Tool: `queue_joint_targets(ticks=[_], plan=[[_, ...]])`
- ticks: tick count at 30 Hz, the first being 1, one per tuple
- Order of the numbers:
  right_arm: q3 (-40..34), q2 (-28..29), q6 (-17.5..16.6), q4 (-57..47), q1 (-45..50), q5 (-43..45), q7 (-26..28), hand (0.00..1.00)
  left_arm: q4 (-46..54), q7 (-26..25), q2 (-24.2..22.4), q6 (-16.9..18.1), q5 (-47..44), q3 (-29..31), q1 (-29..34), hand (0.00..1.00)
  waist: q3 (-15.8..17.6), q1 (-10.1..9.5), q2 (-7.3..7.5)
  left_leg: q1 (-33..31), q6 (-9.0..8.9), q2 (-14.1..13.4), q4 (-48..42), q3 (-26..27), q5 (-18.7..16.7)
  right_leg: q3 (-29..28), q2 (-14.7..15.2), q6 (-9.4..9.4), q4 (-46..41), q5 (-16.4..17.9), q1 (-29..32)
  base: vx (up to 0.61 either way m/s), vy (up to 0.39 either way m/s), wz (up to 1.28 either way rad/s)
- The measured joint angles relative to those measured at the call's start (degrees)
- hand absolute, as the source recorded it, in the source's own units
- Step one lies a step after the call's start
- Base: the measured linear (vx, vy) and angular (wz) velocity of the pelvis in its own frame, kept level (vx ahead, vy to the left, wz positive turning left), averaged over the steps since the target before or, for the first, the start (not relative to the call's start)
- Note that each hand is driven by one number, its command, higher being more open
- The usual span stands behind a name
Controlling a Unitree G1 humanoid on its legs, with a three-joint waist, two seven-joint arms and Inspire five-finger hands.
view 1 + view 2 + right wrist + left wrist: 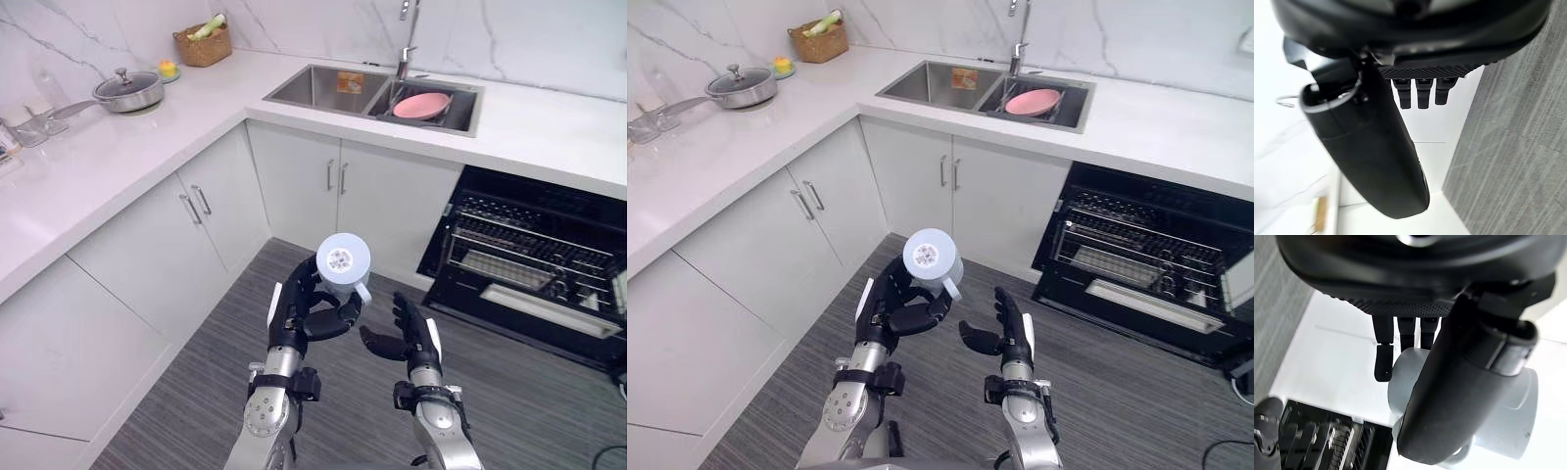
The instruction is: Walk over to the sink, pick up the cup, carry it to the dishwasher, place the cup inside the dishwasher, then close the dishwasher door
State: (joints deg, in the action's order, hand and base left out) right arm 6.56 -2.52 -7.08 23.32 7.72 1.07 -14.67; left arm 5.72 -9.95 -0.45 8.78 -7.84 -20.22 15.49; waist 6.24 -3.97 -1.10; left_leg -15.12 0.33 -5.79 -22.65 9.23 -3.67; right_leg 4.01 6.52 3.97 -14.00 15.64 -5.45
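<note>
I'm holding the pale blue-grey handled cup [343,262] in L hand [297,315], fingers + thumb wrapped round it, base tipped toward cam, above the floor. R hand [413,338] just beside, fingers relaxed, empty. Black open dishwasher [534,257] far right; steel sink [318,88] far centre.

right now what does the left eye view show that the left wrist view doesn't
Left eye view adds the steel sink holding a pink plate, the lidded steel pan on the white counter, and the open right hand beside the pale round cup. Left wrist view adds the grip up close: the thumb of the left hand lies across the cup's side, fingers on its far side. Both show the cup in the left hand and the open black dishwasher with its racks.
</note>
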Motion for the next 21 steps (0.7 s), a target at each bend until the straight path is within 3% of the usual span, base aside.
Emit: queue_joint_targets(ticks=[2,3,4,5,6,7,8,9,11,12,14,16,17,18,19,21], plan=[[0.02,0.99,0.08,1.06,-0.21,-0.01,-0.14,0.9,-0.02,-0.71,0.83,-0.15,-0.01,1.03,-0.66,0.3,0.46,0.27,1.84,-1.24,2.13,1.67,-2.46,0.53,-1.44,-2.9,1.43,0.6,2.45,-0.33,-0.87,0.31,0.272,0.05],[0.02,1.23,0.15,1.48,-0.39,-0.02,-0.05,0.9,-0.03,-1.27,1.45,-0.35,-0.01,1.36,-0.57,0.3,0.4,0.08,2.07,-1.6,2.78,1.92,-4.68,1.24,-3.52,-4.08,2.06,1.88,2.0,-1.13,-0.87,0.35,0.318,-0.1],[0.01,1.3,0.15,1.49,-0.36,-0.03,-0.04,0.9,-0.03,-1.35,1.76,-0.42,-0.01,1.39,-0.47,0.3,0.36,0.08,2.0,-1.28,2.82,1.95,-5.34,1.56,-4.8,-4.63,2.15,1.97,0.75,-1.17,-0.69,0.27,0.246,-0.37],[-0.02,1.32,0.15,1.53,-0.4,-0.04,-0.03,0.9,-0.03,-1.36,2.11,-0.51,0.01,1.36,-0.38,0.3,0.31,0.07,1.78,0.22,2.74,1.88,-5.3,2.18,-7.58,-5.82,2.24,2.22,-5.11,-1.03,1.42,0.26,0.232,-0.45],[-0.07,1.55,0.14,1.52,-0.49,-0.05,-0.04,0.9,-0.02,-1.35,2.52,-0.52,0.02,1.27,-0.43,0.3,0.37,0.22,2.15,2.52,2.72,2.21,-4.3,3.21,-9.04,-6.63,2.93,3.83,-14.27,-1.39,5.25,0.27,0.223,-0.39],[-0.07,1.56,0.14,1.53,-0.49,-0.05,-0.04,0.9,-0.02,-1.35,2.55,-0.52,0.02,1.26,-0.43,0.3,0.37,0.24,2.19,2.73,2.76,2.26,-4.18,3.31,-9.08,-6.68,3.02,4.06,-15.11,-1.44,5.63,0.27,0.183,-0.49],[-0.06,1.96,0.14,1.54,-0.52,-0.08,0.04,0.9,-0.03,-1.35,3.65,-0.62,0.05,1.1,-0.27,0.3,0.36,0.76,2.97,7.21,3.52,3.47,-1.5,5.16,-10.18,-6.75,4.75,6.52,-29.28,-2.41,11.91,0.28,0.141,-0.4],[0.01,2.21,0.14,1.55,-0.5,-0.11,0.23,0.9,0.01,-1.36,4.06,-0.62,0.1,1.11,0.01,0.3,0.41,1.79,2.86,10.43,4.13,3.89,0.16,5.8,-10.58,-5.84,4.81,5.06,-35.21,-1.59,14.85,0.28,0.117,-0.41],[0.15,2.88,0.14,1.33,-0.52,-0.15,0.49,0.9,0.25,-1.4,3.93,-0.59,0.12,0.97,0.11,0.3,0.43,2.57,2.81,14.2,4.16,3.81,2.44,7.03,-11.62,-2.18,4.14,2.43,-37.52,-0.08,19.25,0.29,0.057,-0.3],[0.9,2.96,0.14,0.93,-0.59,-0.2,0.76,0.9,0.34,-1.39,3.91,-0.55,0.13,0.88,0.1,0.3,0.42,2.47,2.82,16.27,3.92,3.22,3.57,8.51,-12.01,0.04,3.11,0.48,-35.64,1.01,22.28,0.29,0.014,-0.43],[1.86,2.97,0.12,0.3,-0.62,-0.21,1.01,0.9,0.39,-1.41,3.99,-0.56,0.12,0.64,0.11,0.3,0.56,3.36,2.3,18.58,2.92,2.36,4.87,9.33,-12.68,3.89,1.5,-1.41,-29.56,1.89,25.78,0.42,-0.041,-0.32],[2.36,2.57,0.15,0.1,-0.74,-0.22,1.0,0.9,0.4,-1.33,3.92,-0.51,0.14,0.43,0.02,0.3,-0.01,3.65,2.86,20.47,0.81,1.63,5.64,10.45,-13.44,5.01,-1.29,-2.64,-16.67,-2.01,26.82,0.36,-0.046,-0.21],[2.49,2.4,0.13,-0.43,-0.61,-0.27,0.95,0.9,0.3,-1.29,4.11,-0.49,0.24,0.37,-0.05,0.3,-0.29,3.93,3.51,21.5,-0.5,2.25,5.61,10.25,-14.31,4.95,-1.95,-4.67,-10.65,-10.28,26.54,0.43,-0.03,-0.15],[2.61,1.43,0.25,-0.67,-0.55,-0.27,0.82,0.9,-1.54,-1.24,3.12,-0.75,0.61,0.02,-0.36,0.3,-0.56,4.67,1.1,23.24,-1.6,0.67,5.34,9.8,-15.4,5.4,-3.41,-6.25,-10.92,-12.61,25.19,0.63,-0.043,-0.17],[2.56,0.26,0.3,-2.09,-0.3,-0.27,0.79,0.9,-1.92,-1.16,2.46,-0.98,1.17,-0.03,-0.33,0.3,-0.96,4.87,-0.74,23.11,-1.84,-0.89,3.99,8.3,-15.32,5.67,-5.15,-7.29,-9.76,-11.75,23.9,0.63,-0.043,-0.29],[2.33,-0.46,0.35,-4.91,-0.04,-0.27,0.79,0.9,-1.99,-1.19,1.51,-1.0,1.16,0.21,-1.02,0.3,-0.74,4.8,-1.53,22.14,-3.64,-2.7,-0.71,7.34,-14.11,5.57,-6.81,-8.0,-8.26,-11.2,22.1,0.46,-0.064,-0.26]])
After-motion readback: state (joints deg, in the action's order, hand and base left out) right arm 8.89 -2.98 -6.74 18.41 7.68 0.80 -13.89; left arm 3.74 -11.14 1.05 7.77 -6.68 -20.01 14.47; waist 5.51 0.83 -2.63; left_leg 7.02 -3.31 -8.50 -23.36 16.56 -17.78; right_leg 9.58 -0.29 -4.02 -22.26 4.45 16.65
